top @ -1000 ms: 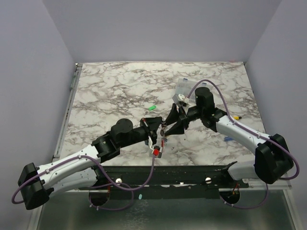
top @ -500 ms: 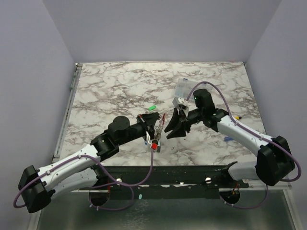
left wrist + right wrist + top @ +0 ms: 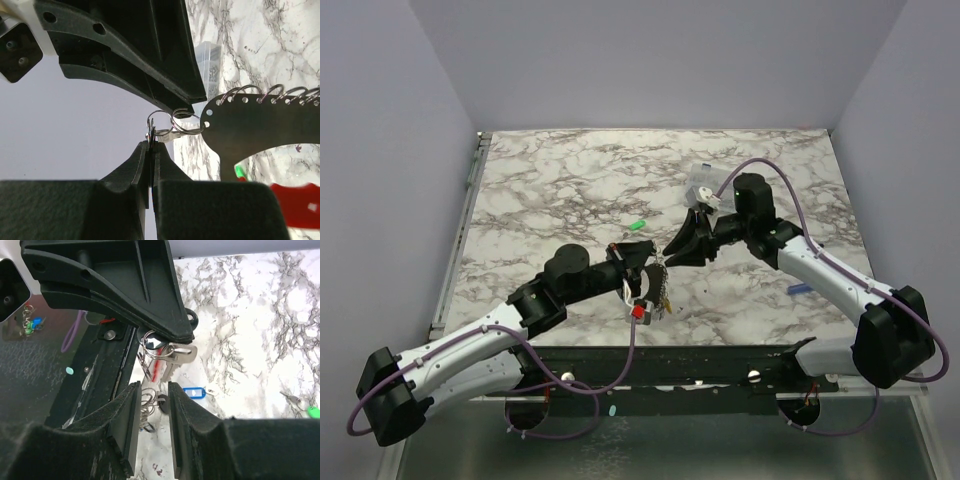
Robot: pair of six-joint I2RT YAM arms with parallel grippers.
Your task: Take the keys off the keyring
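My left gripper [image 3: 653,264] is shut at its tips on a thin wire keyring [image 3: 149,123] that carries a small silver key [image 3: 168,135]. A second ring links it to a black holed plate [image 3: 250,135] bearing several more rings and a red tag [image 3: 642,312]. In the left wrist view the left gripper [image 3: 151,146] points at the right gripper's fingers [image 3: 150,65]. My right gripper [image 3: 668,251] is open. In the right wrist view its jaws [image 3: 152,390] stand apart just below the hanging silver key [image 3: 176,351].
A clear compartment box [image 3: 705,183] stands behind the right arm. A green-tagged key [image 3: 640,224] lies on the marble beyond the grippers. A blue tag [image 3: 798,290] lies by the right forearm and another shows in the right wrist view [image 3: 194,391]. The table's black front rail [image 3: 700,365] runs below.
My right gripper has moved back and a little up, its tips now close to the left gripper's tips. The left gripper stays shut on the ring, and the hanging bunch has swung slightly.
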